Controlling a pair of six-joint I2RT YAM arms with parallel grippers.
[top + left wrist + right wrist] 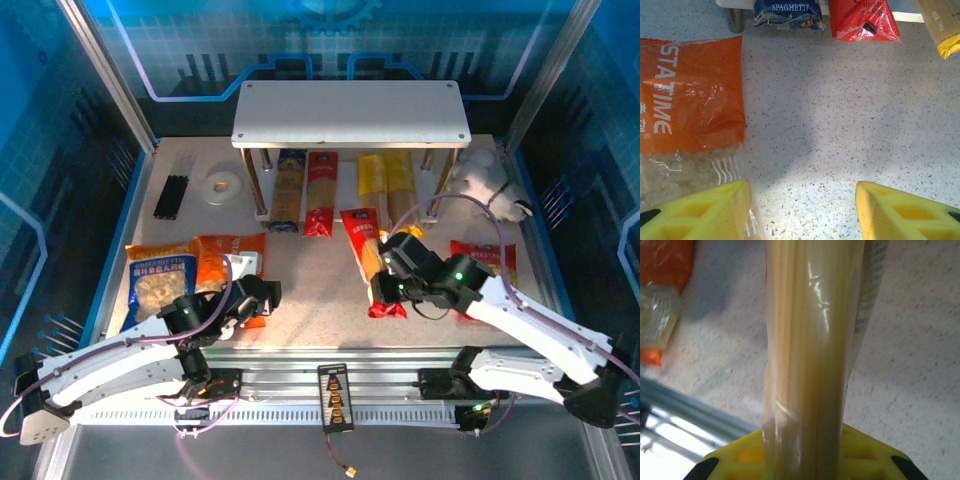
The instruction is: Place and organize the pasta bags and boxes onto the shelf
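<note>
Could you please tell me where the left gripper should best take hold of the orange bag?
Probably its inner side edge, from above. The orange bag lies flat, too wide to span, and bare table borders that edge beside the open left gripper.

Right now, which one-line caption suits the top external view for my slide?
Right gripper grips a red spaghetti pack in front of the shelf; left gripper open by the orange bag.

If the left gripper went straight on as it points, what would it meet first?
Bare tabletop lies ahead of the open left gripper; the orange bag sits off to its left. Beyond that, the line seems to reach the near end of the blue spaghetti pack under the shelf, though depth is unclear.
</note>
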